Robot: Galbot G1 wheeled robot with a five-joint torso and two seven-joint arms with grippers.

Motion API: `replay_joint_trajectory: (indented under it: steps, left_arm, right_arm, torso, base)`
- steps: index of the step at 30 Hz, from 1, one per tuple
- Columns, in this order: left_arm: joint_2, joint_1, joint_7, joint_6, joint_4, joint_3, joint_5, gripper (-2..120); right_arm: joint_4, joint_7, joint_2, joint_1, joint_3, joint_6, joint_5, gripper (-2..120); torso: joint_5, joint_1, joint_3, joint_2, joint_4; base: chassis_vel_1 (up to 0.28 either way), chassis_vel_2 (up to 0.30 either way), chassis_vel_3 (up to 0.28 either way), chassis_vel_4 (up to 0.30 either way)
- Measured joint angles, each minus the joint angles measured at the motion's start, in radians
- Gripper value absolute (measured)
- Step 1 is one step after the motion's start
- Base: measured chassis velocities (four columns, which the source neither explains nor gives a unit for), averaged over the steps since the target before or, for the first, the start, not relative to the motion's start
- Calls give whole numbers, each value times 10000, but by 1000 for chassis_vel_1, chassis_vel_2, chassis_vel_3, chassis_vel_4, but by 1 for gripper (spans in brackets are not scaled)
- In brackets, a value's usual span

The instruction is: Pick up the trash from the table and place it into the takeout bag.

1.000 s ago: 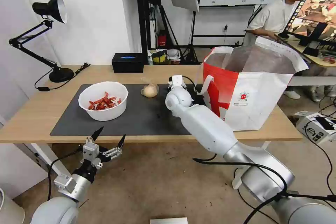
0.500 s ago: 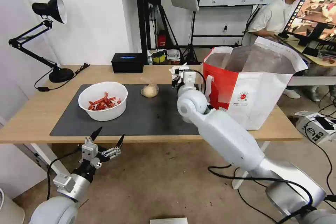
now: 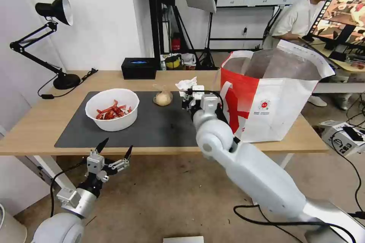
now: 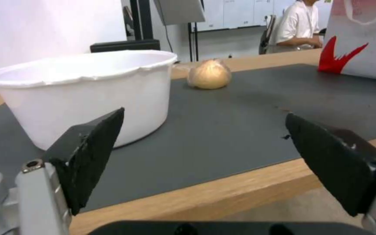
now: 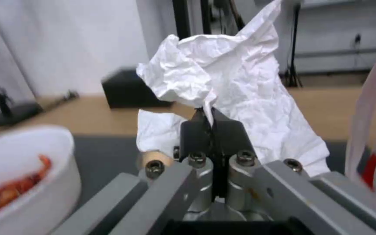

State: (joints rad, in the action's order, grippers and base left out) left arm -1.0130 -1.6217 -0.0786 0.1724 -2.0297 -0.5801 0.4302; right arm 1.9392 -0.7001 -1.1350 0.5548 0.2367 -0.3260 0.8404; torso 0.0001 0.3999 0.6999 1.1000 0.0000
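Observation:
My right gripper (image 3: pixel 190 92) (image 5: pixel 205 112) is shut on the crumpled white napkin (image 3: pixel 186 83) (image 5: pixel 236 81) and holds it above the dark mat (image 3: pixel 159 129), just left of the red-and-white takeout bag (image 3: pixel 273 95) (image 5: pixel 373 137). The bag stands open at the table's (image 3: pixel 34 125) right end. A white bowl with red crayfish scraps (image 3: pixel 112 109) (image 4: pixel 83 91) sits at the mat's left. A small baggie with a beige lump (image 3: pixel 163 98) (image 4: pixel 209 74) lies behind the middle. My left gripper (image 3: pixel 115 148) (image 4: pixel 203 115) hangs open just short of the table's front edge, in front of the bowl.
A black rectangular box (image 3: pixel 139 67) sits at the table's back edge. A black desk lamp (image 3: pixel 57 11) stands at the back left corner, its cable trailing on the wood. A small carton (image 3: pixel 344 136) and cables lie on the floor to the right.
My right arm has drawn back toward me and its elbow has swung right, bringing the napkin up into sight beside the bag. The left arm has barely moved.

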Motion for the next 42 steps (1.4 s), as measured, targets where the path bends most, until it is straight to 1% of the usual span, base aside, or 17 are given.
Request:
replay_joint_trajectory:
  steps: [2, 3, 5, 7, 9, 14, 21, 23, 27, 28, 31, 32, 35, 36, 39, 40, 42]
  left_arm:
    - [-32, -2, 18, -3, 4, 28, -7, 100]
    - [-32, -2, 18, -3, 4, 28, -7, 100]
    - [-39, -12, 89, -18, -2, 98, -18, 100]
    - [-40, -10, 111, -23, -8, 120, -25, 100]
    - [-52, 32, 164, -32, -25, 199, -46, 100]
    - [-105, 110, 197, -51, -95, 318, -110, 100]
    - [-113, 144, 201, -58, -152, 387, -223, 100]
    - [-113, 140, 201, -60, -166, 393, -234, 100]
    - [-131, 77, 201, -61, -221, 381, -248, 100]
    - [-131, 77, 201, -61, -221, 381, -248, 100]
    - [-120, -10, 201, -62, -273, 314, -254, 100]
    - [-120, -10, 201, -62, -273, 314, -254, 100]
    - [-110, -50, 199, -63, -334, 256, -254, 100]
    - [-110, -50, 199, -63, -334, 256, -254, 100]
    - [-148, -74, 196, -62, -358, 254, -261, 100]
    - [-148, -74, 196, -62, -358, 254, -261, 100]
    - [-155, -77, 195, -63, -377, 250, -265, 100]
  right_arm:
    - [286, 575, 306, 168, -398, 550, -400, 0]
    - [286, 575, 306, 168, -398, 550, -400, 0]
    - [428, 1120, 659, 295, -990, 1091, -838, 0]
    - [466, 1217, 777, 318, -1196, 1202, -905, 0]
    - [570, 1343, 1199, 342, -1893, 1357, -930, 0]
    - [448, 1345, 1941, 278, -2927, 1236, -387, 0]
    - [43, 813, 2328, 120, -3313, 720, 316, 3]
    - [5, 663, 2374, 117, -3332, 556, 515, 12]
    - [15, 420, 2417, 157, -3379, 264, 677, 25]
    - [15, 420, 2417, 157, -3379, 264, 677, 25]
    - [139, 28, 2478, 180, -3415, -94, 887, 41]
    - [139, 28, 2478, 180, -3415, -94, 887, 41]
    - [239, -352, 2611, 104, -3423, -499, 1081, 56]
    - [239, -352, 2611, 104, -3423, -499, 1081, 56]
    - [415, -658, 2821, 88, -3486, -1140, 1527, 71]
    - [415, -658, 2821, 88, -3486, -1140, 1527, 71]
    - [512, -717, 2950, 24, -3530, -1605, 1818, 80]
  torso:
    - [0, 0, 0, 0, 0]
    - [0, 0, 0, 0, 0]
    - [0, 0, 0, 0, -1]
    - [1, 0, 0, 0, 0]
    - [1, 1, 1, 0, -1]
    - [1, 1, 1, 0, -1]
    - [1, 2, 2, 0, 0]
    - [0, 1, 1, 0, 0]
    - [-1, 1, 2, -1, 0]
    - [-1, 1, 2, -1, 0]
    - [-3, 1, 1, 0, 0]
    - [-3, 1, 1, 0, 0]
    - [-2, 1, 2, -1, 0]
    - [-2, 1, 2, -1, 0]
    - [-1, 2, 1, -1, -1]
    - [-1, 2, 1, -1, -1]
    - [-1, 1, 1, 0, 0]
  base:
    - [0, 0, 0, 0]
    - [0, 0, 0, 0]
    - [0, 0, 0, 0]
    - [0, 0, 0, 0]
    - [0, 0, 0, 0]
    - [0, 0, 0, 0]
    - [0, 0, 0, 0]
    - [0, 0, 0, 0]
    - [0, 0, 0, 0]
    - [0, 0, 0, 0]
    - [0, 0, 0, 0]
    - [0, 0, 0, 0]
    - [0, 0, 0, 0]
    - [0, 0, 0, 0]
    - [0, 0, 0, 0]
    - [0, 0, 0, 0]
    - [0, 0, 0, 0]
